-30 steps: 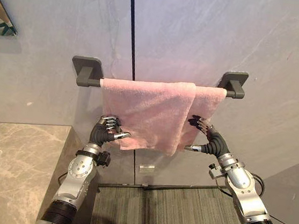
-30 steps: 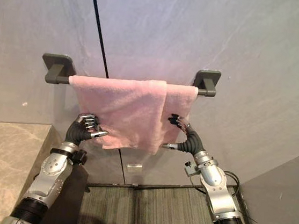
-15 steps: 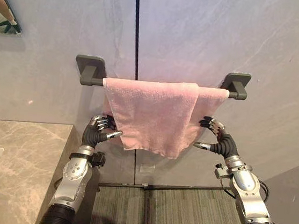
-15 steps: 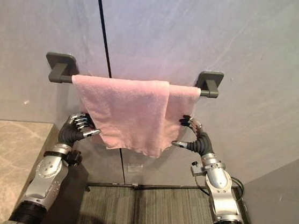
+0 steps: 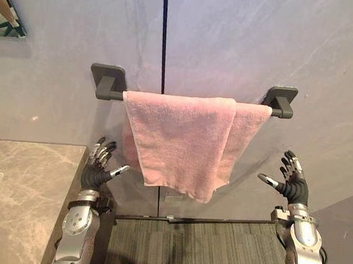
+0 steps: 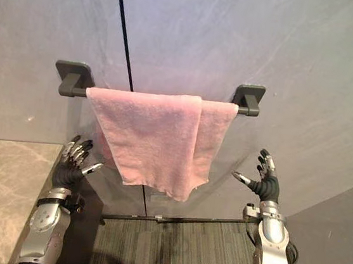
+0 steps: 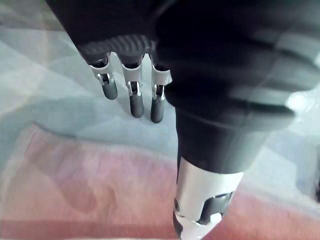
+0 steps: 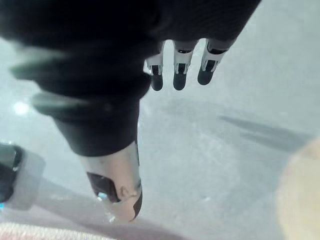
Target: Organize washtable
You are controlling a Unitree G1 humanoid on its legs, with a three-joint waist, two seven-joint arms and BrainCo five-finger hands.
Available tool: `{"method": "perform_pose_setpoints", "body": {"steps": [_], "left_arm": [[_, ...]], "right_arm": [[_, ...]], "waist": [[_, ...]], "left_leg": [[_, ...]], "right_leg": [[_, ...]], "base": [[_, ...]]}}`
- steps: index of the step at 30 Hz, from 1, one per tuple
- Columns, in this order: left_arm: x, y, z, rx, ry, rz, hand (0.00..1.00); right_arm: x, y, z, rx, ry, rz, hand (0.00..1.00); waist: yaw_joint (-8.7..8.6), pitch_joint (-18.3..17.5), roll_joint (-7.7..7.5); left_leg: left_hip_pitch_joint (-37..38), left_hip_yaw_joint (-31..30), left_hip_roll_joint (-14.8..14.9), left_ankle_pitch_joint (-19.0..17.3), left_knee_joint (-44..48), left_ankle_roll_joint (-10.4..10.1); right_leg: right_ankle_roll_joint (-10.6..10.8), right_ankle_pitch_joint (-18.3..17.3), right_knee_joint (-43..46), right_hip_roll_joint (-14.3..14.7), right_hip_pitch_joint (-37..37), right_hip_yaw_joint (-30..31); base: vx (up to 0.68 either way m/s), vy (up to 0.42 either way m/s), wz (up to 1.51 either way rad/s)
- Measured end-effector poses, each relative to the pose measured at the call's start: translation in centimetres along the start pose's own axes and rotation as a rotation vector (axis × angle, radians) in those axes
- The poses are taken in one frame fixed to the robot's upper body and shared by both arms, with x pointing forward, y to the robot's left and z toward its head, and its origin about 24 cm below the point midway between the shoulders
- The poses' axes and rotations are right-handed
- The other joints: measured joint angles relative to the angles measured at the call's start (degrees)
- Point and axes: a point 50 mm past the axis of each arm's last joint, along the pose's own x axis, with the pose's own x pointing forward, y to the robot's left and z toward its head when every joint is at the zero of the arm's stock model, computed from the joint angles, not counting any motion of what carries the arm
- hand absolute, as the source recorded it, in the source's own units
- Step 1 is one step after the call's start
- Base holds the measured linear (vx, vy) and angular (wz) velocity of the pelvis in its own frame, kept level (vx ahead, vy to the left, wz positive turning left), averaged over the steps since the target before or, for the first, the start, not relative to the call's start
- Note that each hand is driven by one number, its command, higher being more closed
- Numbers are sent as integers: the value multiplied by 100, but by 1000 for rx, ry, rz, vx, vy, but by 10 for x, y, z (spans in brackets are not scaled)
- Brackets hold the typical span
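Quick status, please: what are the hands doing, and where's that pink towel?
Left hand open, beside the towel, not touching. Right hand open, apart from it. Pink towel draped over wall bar. Nothing in the way.

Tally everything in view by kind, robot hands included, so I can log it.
Pink towel: 1
Towel rail: 1
Robot hands: 2, left robot hand and right robot hand, both open
Marble counter: 1
Mirror: 1
Total: 6

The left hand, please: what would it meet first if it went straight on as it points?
Probably the wall beside the towel; the left hand's straight fingers point past it, though depth is unclear.
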Motion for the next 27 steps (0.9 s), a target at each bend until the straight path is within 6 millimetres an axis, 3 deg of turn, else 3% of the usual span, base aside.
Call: {"method": "perform_pose_setpoints", "body": {"steps": [4, 8, 12, 16, 20, 27], "left_arm": [[-13, 2, -11, -12, 49, 6, 0], [-29, 8, -36, 20, 176, 24, 0], [-52, 14, -71, 113, 369, 18, 0], [-79, 23, -101, 170, 552, 27, 0], [-94, 28, -116, 200, 650, 35, 0], [-121, 32, -141, 252, 822, 47, 0]], "right_arm": [[-14, -4, -12, -5, 54, -28, 0], [-29, -1, -26, -95, 122, -12, 0], [-49, 12, -58, -182, 271, 69, 0], [-82, 21, -99, -216, 489, 122, 0], [-103, 19, -120, -246, 615, 137, 0], [-131, 24, -145, -319, 778, 221, 0]], "waist": [[9, 3, 3], [12, 32, 49], [24, 43, 66], [55, 56, 91], [158, 62, 120], [182, 67, 149]], "left_leg": [[32, -19, 0, -2, -1, -1], [50, -47, 2, -2, -3, -2], [79, -46, 10, -5, -4, -6], [124, -24, 39, -12, -5, -14], [175, 54, 47, -34, -6, -20], [205, 58, 46, -39, -30, -23]], "right_leg": [[5, -6, 0, -5, 42, -17], [2, -13, 3, -3, 70, -96], [1, -26, 3, -2, 104, -120], [12, -60, 11, -11, 160, -132], [23, -116, 85, -17, 167, -123], [20, -140, 125, -19, 177, -123]], "base": [[0, 0, 3], [-27, -15, 3], [0, 0, 0], [0, -8, 2], [-2, -7, -2], [0, 0, 0]]}}
